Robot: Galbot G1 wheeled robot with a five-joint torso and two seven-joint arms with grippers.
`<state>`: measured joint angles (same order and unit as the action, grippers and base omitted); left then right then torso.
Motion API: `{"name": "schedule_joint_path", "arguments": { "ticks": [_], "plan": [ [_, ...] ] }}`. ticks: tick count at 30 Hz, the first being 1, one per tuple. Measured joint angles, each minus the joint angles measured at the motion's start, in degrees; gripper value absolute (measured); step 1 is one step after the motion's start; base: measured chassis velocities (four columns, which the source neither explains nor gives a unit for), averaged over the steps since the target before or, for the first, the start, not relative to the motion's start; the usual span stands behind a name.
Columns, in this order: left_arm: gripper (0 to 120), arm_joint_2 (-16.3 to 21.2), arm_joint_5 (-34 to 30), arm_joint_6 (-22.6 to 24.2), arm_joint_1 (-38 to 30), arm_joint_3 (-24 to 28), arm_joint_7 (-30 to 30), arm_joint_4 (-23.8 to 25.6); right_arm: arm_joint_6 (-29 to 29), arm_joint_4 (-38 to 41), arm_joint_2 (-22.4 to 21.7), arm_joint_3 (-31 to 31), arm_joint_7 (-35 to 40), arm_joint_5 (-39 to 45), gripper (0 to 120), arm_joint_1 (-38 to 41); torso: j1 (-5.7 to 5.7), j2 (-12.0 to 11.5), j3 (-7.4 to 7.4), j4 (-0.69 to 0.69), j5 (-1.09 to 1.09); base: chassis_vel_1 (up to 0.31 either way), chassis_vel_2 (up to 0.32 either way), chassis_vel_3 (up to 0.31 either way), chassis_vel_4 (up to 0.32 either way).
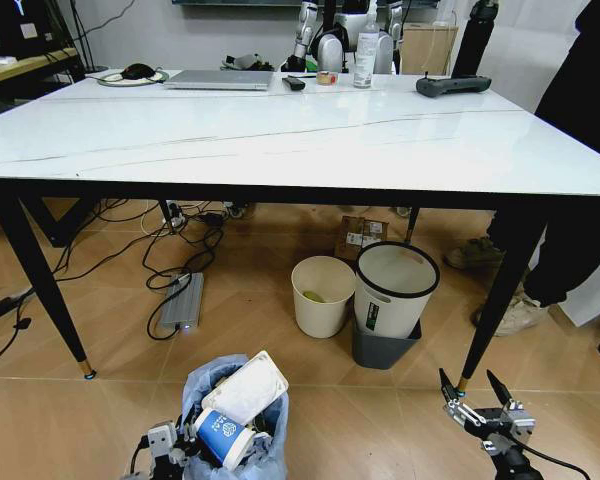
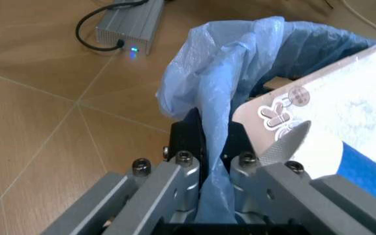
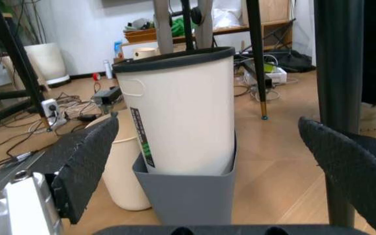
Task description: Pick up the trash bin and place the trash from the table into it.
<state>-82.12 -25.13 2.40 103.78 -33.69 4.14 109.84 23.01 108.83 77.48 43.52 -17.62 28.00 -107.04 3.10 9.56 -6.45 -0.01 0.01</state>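
While the trash bin is held up off the wooden floor in front of the table, its crinkly light-blue bag is being pinched at the rim by the left gripper, whose fingers are seen pressed together on the plastic in the left wrist view. A blue-white paper cup and a white carton are being held inside the bin, sticking above its rim. Further right, the right gripper is being held low near a black table leg, its fingers spread wide around nothing, pointing toward the white bin with black rim.
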Motion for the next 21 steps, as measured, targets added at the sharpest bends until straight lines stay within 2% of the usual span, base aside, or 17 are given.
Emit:
{"name": "schedule_joint_path", "arguments": {
  "ticks": [4, 21],
  "plan": [
    [0, 0.52, -2.04, 0.68, -2.35, -0.81, 0.85, -2.95, 0.0, 0.0, 0.0, 0.0, 0.0, 0.0, 100, 0.0, 0.02, 0.05, -0.05, 0.0, 0.0, 0.0, 0.0, 0.0, 0.0],
    [0, 0.38, -6.83, 0.63, -6.99, -3.69, 0.87, -7.94, 0.0, 0.0, 0.0, 0.0, 0.0, 0.0, 100, 0.0, 0.04, 0.16, -0.13, 0.0, -0.01, 0.0, 0.0, 0.0, 0.0]
  ]
}}
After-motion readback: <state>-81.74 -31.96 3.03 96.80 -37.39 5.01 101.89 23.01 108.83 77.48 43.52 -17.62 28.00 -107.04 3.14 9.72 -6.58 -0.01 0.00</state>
